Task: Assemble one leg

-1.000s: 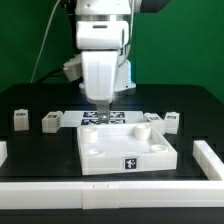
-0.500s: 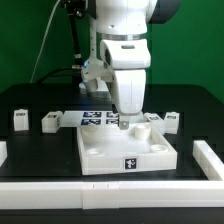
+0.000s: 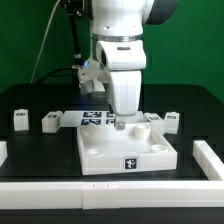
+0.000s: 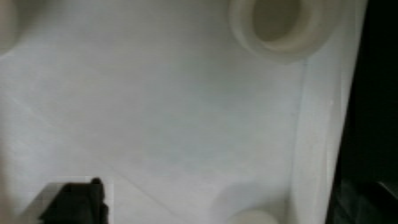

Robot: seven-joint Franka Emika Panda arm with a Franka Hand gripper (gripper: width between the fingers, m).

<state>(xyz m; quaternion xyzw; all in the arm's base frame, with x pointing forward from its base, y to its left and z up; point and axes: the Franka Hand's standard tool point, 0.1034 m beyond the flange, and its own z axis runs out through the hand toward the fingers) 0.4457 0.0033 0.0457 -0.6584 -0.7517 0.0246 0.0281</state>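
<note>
The large white tabletop (image 3: 128,152) lies at the front middle of the table, with a tag on its front wall. My gripper (image 3: 120,122) hangs low over its back edge, next to a round corner socket (image 3: 141,129). In the wrist view the tabletop's white surface (image 4: 160,110) fills the picture, with a socket (image 4: 281,22) at one corner. Two dark fingertips show wide apart, nothing lies between the jaws, and the gripper (image 4: 214,192) looks open and empty. Small white legs stand at the exterior view's left (image 3: 19,119) (image 3: 49,121) and right (image 3: 171,119).
The marker board (image 3: 96,118) lies behind the tabletop, under the arm. A white rail (image 3: 110,193) runs along the table's front edge, with short white walls at the left (image 3: 3,150) and right (image 3: 207,155). A green backdrop stands behind.
The arm swung from over the marker board toward the exterior view's right, then came slightly back and lower, over the tabletop's back edge. The legs and tabletop have not moved.
</note>
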